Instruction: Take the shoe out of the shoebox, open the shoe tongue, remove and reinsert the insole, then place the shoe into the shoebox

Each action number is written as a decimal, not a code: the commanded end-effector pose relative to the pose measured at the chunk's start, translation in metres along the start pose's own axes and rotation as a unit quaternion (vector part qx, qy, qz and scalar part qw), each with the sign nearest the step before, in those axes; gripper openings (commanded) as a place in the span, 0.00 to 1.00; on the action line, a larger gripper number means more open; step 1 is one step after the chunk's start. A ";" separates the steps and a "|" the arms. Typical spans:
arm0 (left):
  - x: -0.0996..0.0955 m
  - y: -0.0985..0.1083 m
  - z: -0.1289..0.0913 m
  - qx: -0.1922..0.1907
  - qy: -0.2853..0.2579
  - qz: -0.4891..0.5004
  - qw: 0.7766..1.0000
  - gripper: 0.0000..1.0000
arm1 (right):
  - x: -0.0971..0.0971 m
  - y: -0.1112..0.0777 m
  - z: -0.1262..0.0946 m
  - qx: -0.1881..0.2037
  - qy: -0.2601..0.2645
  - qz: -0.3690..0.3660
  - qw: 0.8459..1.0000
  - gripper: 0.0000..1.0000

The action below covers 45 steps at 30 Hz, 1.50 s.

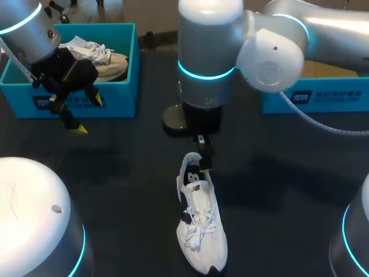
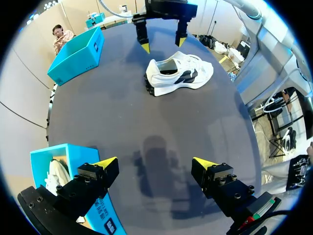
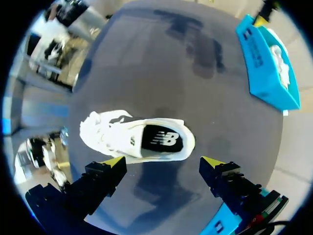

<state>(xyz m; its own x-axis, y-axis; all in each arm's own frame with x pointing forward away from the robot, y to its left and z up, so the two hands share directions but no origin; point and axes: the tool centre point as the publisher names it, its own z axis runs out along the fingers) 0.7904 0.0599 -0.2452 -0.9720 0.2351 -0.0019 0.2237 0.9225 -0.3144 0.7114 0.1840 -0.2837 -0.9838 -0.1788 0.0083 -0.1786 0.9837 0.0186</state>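
A white shoe point(image 1: 200, 225) with dark side marks lies on the dark table, its toe toward the front edge and its insole showing at the heel opening. My right gripper point(image 1: 202, 157) hangs open just above and behind the heel. In the right wrist view the shoe point(image 3: 137, 137) lies right ahead of the open right gripper point(image 3: 163, 161), untouched. My left gripper point(image 1: 86, 114) is open in front of the left blue shoebox point(image 1: 124, 86). From the left wrist, the open left gripper point(image 2: 155, 164) faces the shoe point(image 2: 178, 73) and the right gripper point(image 2: 161, 43) beyond it.
The left blue shoebox holds a second pale shoe point(image 1: 101, 55); that box point(image 2: 49, 166) sits beside my left finger. Another blue shoebox point(image 1: 311, 99) stands at the back right, also seen as the far box point(image 2: 76, 49). A round dark part of my right wrist hangs behind the shoe.
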 end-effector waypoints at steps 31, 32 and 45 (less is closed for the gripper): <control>0.000 0.000 0.000 -0.001 0.001 0.000 1.000 1.00 | -0.047 0.000 0.091 -0.025 -0.013 0.046 0.999 1.00; 0.000 0.000 0.000 -0.001 0.001 0.000 1.000 1.00 | -0.048 0.000 0.092 -0.026 -0.013 0.048 0.998 1.00; 0.000 0.000 0.000 -0.001 0.001 0.000 1.000 1.00 | -0.052 -0.001 0.102 -0.023 -0.002 0.062 0.998 0.79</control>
<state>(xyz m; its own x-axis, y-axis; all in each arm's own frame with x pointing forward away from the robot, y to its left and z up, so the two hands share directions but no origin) 0.7904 0.0599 -0.2451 -0.9720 0.2351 -0.0019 0.2237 0.9225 -0.3144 0.7588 0.1915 -0.3808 -0.9985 -0.0555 0.0031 -0.0552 0.9963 0.0652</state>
